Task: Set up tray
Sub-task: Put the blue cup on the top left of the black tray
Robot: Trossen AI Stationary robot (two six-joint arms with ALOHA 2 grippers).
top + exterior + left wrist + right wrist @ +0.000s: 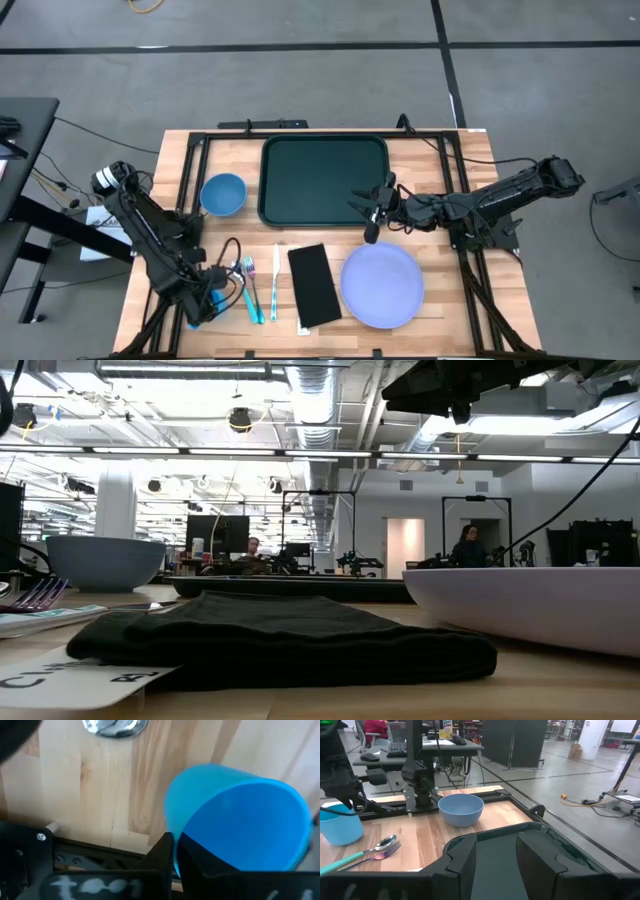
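The dark green tray lies at the table's far middle. My right gripper hovers open over the tray's near right corner and touches nothing. My left gripper is at the table's near left corner, shut on a blue cup. A blue bowl stands left of the tray. Near the front edge lie a fork and spoon, a black napkin and a periwinkle plate. My left gripper holds the blue cup by its rim, one finger inside the cup and the other outside against the wall. The fingers come from above, pointing almost straight down. The cup stands upright; in the right wrist view its bottom appears to be on the table.
The low view shows the napkin in front, the plate to its right, and the bowl and fork tines to its left. A white label lies under the napkin. Black frame rails line the table's sides.
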